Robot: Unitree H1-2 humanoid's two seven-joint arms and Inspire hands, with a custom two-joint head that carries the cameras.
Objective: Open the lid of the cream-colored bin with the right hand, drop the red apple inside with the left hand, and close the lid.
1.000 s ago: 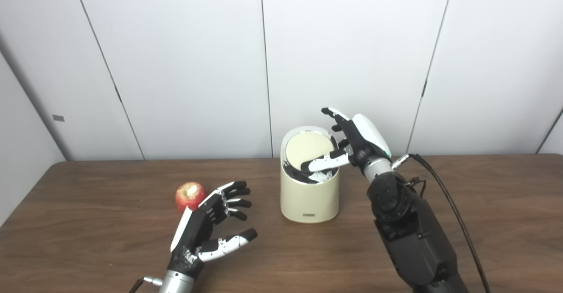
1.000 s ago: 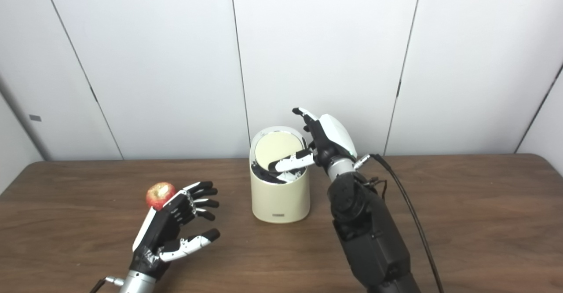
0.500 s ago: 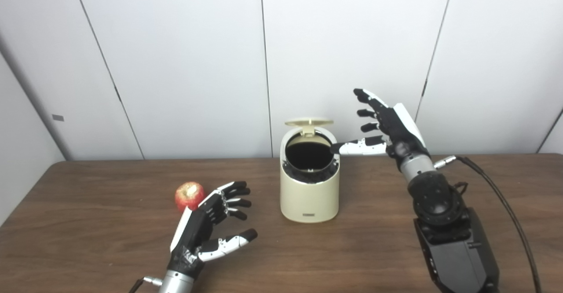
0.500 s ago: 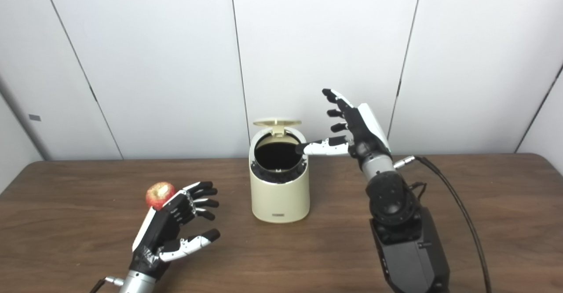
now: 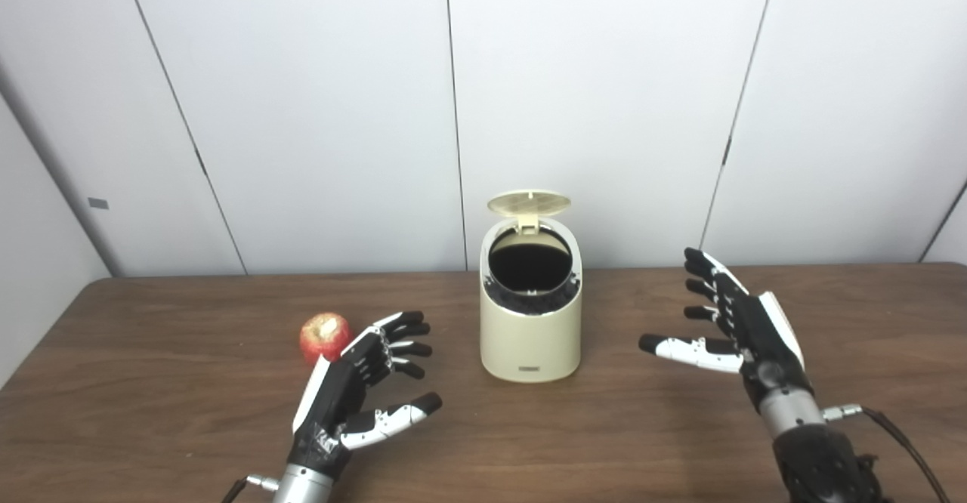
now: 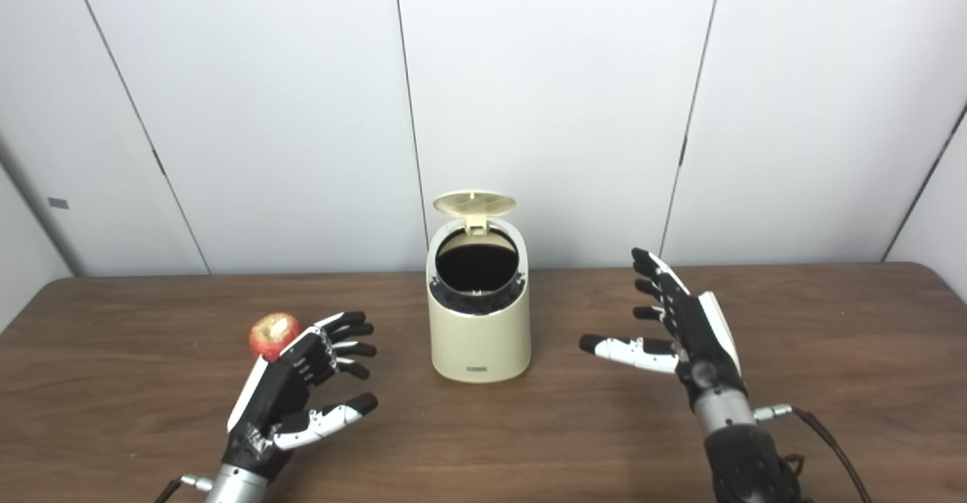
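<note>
The cream-colored bin point(image 5: 530, 337) stands mid-table with its round lid point(image 5: 528, 202) flipped up at the back, showing a dark opening point(image 5: 529, 265). The red apple point(image 5: 325, 337) lies on the table left of the bin. My left hand point(image 5: 355, 393) is open and empty, just in front and to the right of the apple, fingers spread close beside it. My right hand point(image 5: 736, 333) is open and empty, low over the table to the right of the bin, well apart from it.
The brown wooden table point(image 5: 483, 442) reaches to a white panelled wall behind. A black cable point(image 5: 899, 442) trails from my right wrist at the lower right.
The bin lid went from pressed down to fully raised. My right hand left the bin's top and pulled back down and right. My left hand and the apple have not moved.
</note>
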